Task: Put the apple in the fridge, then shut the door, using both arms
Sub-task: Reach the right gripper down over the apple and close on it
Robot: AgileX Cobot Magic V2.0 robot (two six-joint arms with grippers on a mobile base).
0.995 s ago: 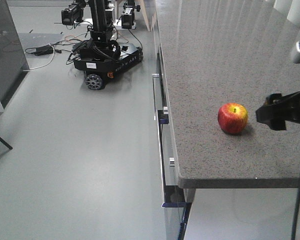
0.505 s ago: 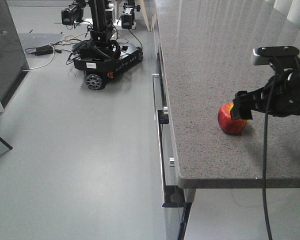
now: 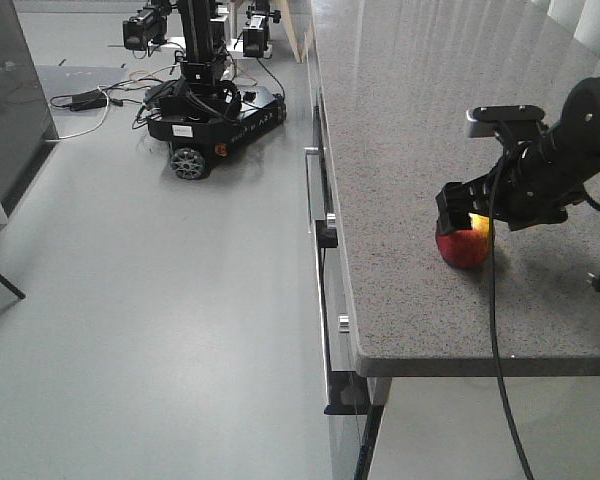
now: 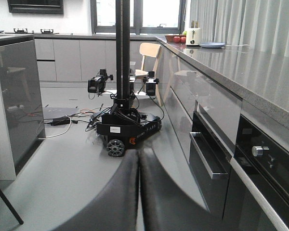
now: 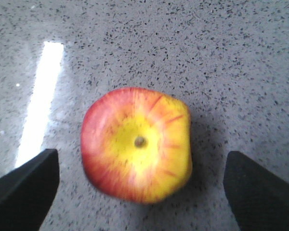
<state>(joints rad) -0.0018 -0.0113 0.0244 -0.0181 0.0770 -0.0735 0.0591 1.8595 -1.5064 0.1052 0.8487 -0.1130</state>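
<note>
Two wide-open fingers (image 5: 24, 185) astride apple (image 5: 137, 149)

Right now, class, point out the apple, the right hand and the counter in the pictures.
apple (image 5: 137, 149), right wrist view, yellow top near the stem.
right hand (image 3: 467, 215), front view, midway between its fingertips.
counter (image 3: 410, 130), front view, bare speckled top.

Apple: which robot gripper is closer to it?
Right. The right gripper hovers open directly over the apple; the left gripper, shut, has no apple in its view.

Apple (image 5: 136, 150) stem-up on speckled counter (image 5: 207, 48), pincer (image 5: 139, 161) spread wide beside it
</note>
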